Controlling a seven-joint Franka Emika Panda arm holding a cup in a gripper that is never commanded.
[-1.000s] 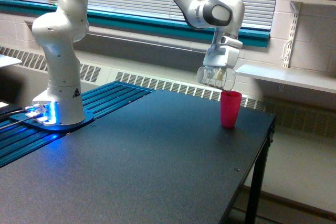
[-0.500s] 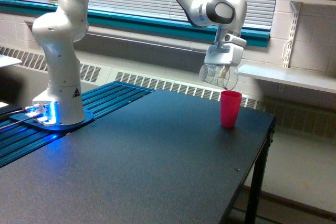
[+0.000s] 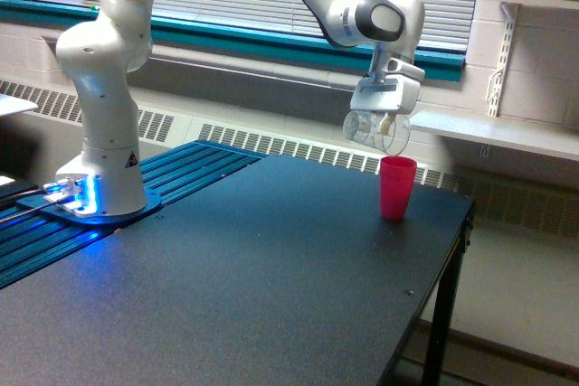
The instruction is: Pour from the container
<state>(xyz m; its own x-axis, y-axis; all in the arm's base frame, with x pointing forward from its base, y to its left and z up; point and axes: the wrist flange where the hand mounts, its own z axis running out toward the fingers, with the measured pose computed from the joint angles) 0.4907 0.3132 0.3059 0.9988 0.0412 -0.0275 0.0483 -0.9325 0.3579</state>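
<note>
Right, gripper (image 3: 381,119) sits upper right of centre, closed on the clear cup (image 3: 374,129), which I've got tipped on its side, mouth toward the frame's right. Cup hangs in the air just above and slightly left of the pink cup (image 3: 397,187), not touching it. Pink cup stands upright near the table's (image 3: 271,277) far right corner, close to the edge.

Risks as I see them: the clear cup's mouth looks only roughly over the pink rim, so anything spilling out could miss left or overshoot onto the table or floor. Can't tell how much is left inside; too blurry. If I drop lower or swing right, I could clip the pink cup and knock it off the edge. Tipping faster would dump everything at once and scatter it.
</note>
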